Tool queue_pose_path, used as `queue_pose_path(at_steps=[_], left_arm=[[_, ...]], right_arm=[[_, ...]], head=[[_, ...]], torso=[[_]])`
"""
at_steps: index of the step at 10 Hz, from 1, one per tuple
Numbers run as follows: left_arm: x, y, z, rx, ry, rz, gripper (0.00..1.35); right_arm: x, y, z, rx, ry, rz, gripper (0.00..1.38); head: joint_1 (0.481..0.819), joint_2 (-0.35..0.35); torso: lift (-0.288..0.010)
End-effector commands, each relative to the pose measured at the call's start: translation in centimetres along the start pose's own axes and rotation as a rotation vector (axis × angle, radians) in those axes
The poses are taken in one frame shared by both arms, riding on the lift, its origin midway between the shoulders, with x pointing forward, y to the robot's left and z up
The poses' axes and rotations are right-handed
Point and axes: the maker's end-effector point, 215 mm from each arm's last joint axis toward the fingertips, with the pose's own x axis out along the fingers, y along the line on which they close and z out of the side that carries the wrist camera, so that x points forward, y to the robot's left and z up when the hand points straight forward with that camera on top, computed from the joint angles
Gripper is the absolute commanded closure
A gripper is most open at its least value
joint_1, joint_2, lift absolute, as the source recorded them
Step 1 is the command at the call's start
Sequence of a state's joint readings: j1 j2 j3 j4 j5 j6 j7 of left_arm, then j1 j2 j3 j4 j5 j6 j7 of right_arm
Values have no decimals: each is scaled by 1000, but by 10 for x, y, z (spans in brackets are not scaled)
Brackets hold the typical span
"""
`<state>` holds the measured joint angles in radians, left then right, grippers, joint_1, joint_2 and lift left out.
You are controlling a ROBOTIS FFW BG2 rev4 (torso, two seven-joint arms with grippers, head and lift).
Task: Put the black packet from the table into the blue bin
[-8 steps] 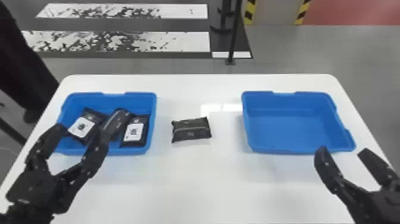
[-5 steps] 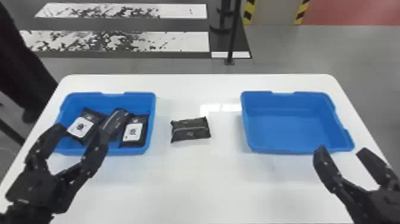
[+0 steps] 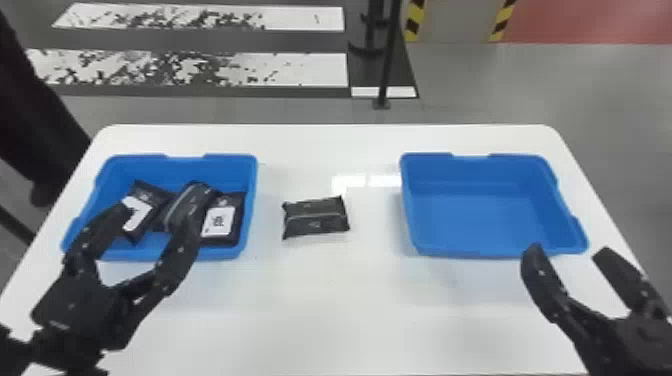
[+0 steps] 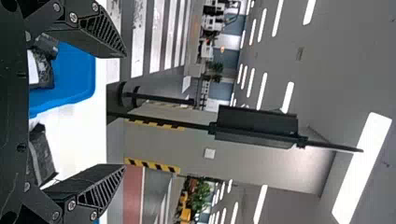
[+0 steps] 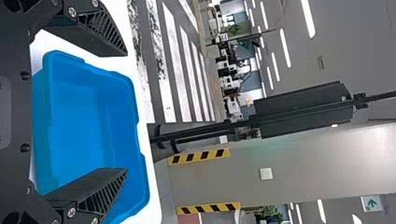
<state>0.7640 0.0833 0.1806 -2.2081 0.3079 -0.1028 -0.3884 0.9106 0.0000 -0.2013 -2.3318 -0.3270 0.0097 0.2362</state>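
The black packet [image 3: 316, 217] lies flat on the white table between two blue bins; in the left wrist view the packet [image 4: 41, 154] shows near the lower finger. The left blue bin [image 3: 252, 200] holds several black packets, and the right blue bin [image 3: 470, 215] has nothing in it. My left gripper [image 3: 156, 212] is open over the front of the left bin, left of the packet; its fingers also stand apart in the left wrist view [image 4: 125, 111]. Open too, my right gripper [image 3: 570, 250] is at the right bin's front right corner; the right wrist view shows it [image 5: 126, 112] with nothing between its fingers.
The white table [image 3: 320, 320] runs in front of both bins. Beyond its far edge a thin black post [image 3: 389, 55] stands on the floor. A dark shape [image 3: 30, 110] rises beside the table's left edge.
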Motion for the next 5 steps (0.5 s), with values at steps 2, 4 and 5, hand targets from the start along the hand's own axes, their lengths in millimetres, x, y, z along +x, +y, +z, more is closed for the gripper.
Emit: queue_pose_path(at_steps=[2, 4, 5], left_arm=[[41, -16, -15, 84, 41, -86, 196], [80, -34, -40, 108, 70, -165, 196], [99, -45, -57, 138, 110, -206, 196]], right_arm=[[0, -1, -1, 5, 0, -1, 134], [1, -1, 0, 3, -2, -1, 134], [2, 0, -2, 5, 0, -1, 134]], head=[[695, -64], [695, -106], [695, -117]], torso=[[-110], [-110], [-110]])
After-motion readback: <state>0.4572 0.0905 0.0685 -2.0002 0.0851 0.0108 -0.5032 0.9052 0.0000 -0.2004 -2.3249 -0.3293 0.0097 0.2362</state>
